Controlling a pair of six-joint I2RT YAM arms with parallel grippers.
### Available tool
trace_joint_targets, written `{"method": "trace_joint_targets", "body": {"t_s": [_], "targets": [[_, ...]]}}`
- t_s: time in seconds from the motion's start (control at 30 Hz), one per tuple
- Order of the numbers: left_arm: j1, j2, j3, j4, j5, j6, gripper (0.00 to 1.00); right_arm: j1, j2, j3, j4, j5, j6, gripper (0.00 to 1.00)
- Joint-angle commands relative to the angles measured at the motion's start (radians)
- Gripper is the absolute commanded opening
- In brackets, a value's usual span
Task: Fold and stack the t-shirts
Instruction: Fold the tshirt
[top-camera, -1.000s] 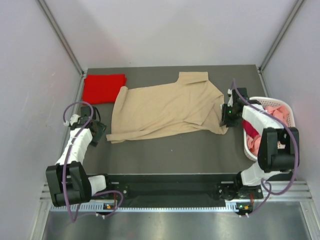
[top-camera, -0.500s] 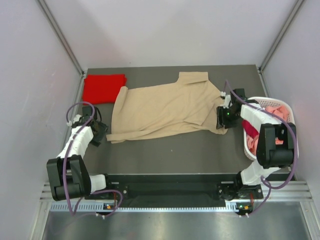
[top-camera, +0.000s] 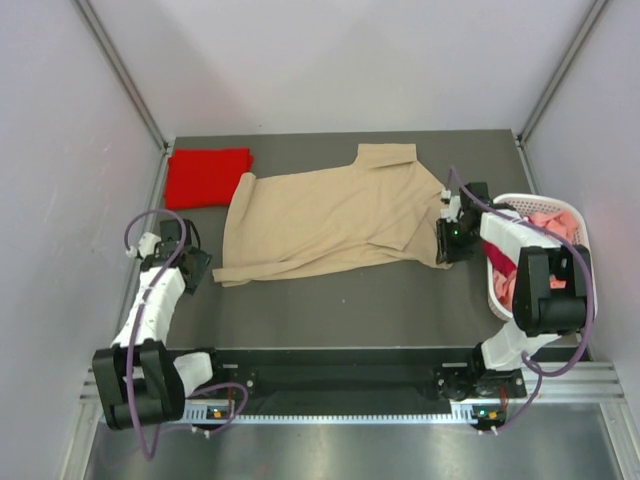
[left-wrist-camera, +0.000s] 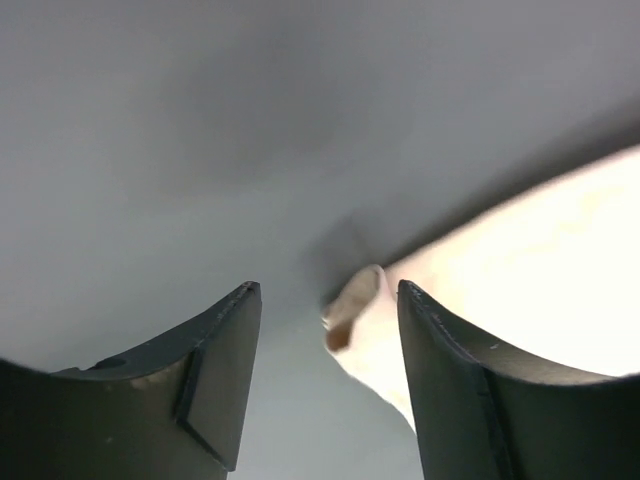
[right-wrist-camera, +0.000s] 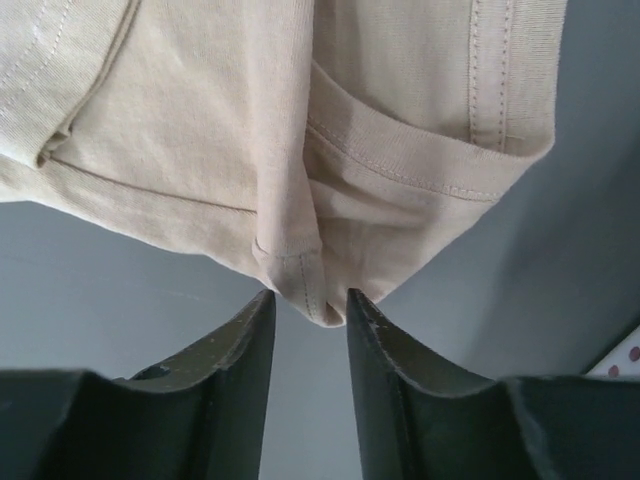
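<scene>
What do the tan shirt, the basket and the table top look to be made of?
Tan shirt: soft matte cloth, likely cotton jersey; fine texture, stitched hems and loose creases show. Basket: white plastic, probably rigid; smooth rim and slotted wall. Table: dark grey matte sheet with no glare; the material itself is unclear.

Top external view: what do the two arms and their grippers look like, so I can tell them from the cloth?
Both arms have white links between black joint blocks. A purple cable loops along the left arm and the right arm. The left gripper and right gripper are black; a green light shows on the right one. Close up, the fingers are dark, wedge-shaped.
</scene>
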Motion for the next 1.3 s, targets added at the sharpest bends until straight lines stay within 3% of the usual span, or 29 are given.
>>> {"method": "trace_joint_targets", "body": {"t_s": [0.0, 0.03, 0.1, 0.13, 0.37, 0.6, 0.77, 0.87, 0.9, 1.0, 1.17, 1.27], "targets": [[0.005, -0.080, -0.066, 0.078, 0.058, 0.041, 0.60, 0.005, 0.014, 0.013, 0.028, -0.020, 0.001, 0.34], [0.005, -0.088, -0.074, 0.069, 0.061, 0.039, 0.59, 0.005, 0.024, 0.016, 0.027, -0.029, 0.001, 0.24], [0.005, -0.102, -0.088, 0.045, 0.063, 0.039, 0.57, 0.002, 0.035, 0.023, 0.021, -0.042, 0.002, 0.13], [0.004, -0.105, -0.092, 0.027, 0.061, 0.039, 0.57, 0.000, 0.037, 0.025, 0.018, -0.040, 0.031, 0.01], [0.004, -0.031, -0.085, 0.074, 0.129, 0.078, 0.60, -0.012, -0.025, -0.019, -0.058, 0.047, 0.217, 0.00], [0.004, 0.038, -0.008, 0.098, 0.153, 0.043, 0.59, -0.017, -0.144, -0.144, -0.110, 0.253, 0.411, 0.00], [0.004, 0.050, 0.024, 0.112, 0.152, 0.067, 0.59, -0.018, -0.206, -0.236, -0.105, 0.268, 0.497, 0.00], [0.005, 0.058, 0.053, 0.097, 0.133, 0.092, 0.60, -0.018, -0.261, -0.259, -0.128, 0.285, 0.566, 0.06], [0.005, 0.059, 0.059, 0.086, 0.126, 0.099, 0.60, -0.021, -0.294, -0.254, -0.139, 0.305, 0.597, 0.17], [0.005, 0.059, 0.085, 0.072, 0.086, 0.144, 0.61, -0.017, -0.366, -0.193, -0.195, 0.343, 0.657, 0.35], [0.002, 0.026, 0.095, 0.066, 0.078, 0.188, 0.61, 0.008, -0.395, -0.092, -0.165, 0.345, 0.723, 0.37], [0.001, 0.003, 0.092, 0.092, 0.194, 0.288, 0.59, 0.057, -0.338, -0.007, -0.134, 0.391, 0.735, 0.36]]}}
